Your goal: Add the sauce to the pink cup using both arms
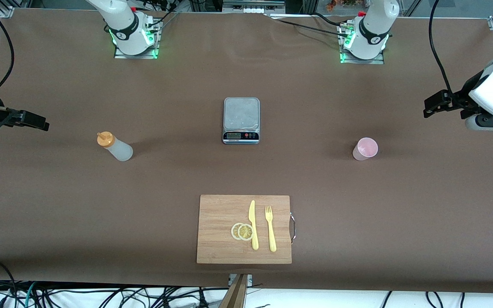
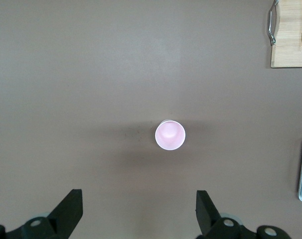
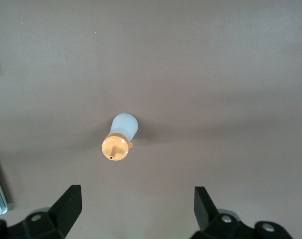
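With the sauce at the frame's middle left and the pink cup at middle right, the right gripper and left gripper each hang over their own item, fingers spread ready to descend.

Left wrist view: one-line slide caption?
Left gripper, fingers open, over the empty upright pink cup on the table.

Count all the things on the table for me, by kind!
Sauce bottle: 1
Pink cup: 1
Kitchen scale: 1
Cutting board: 1
Yellow knife: 1
Yellow fork: 1
Lemon slices: 2
Total: 8
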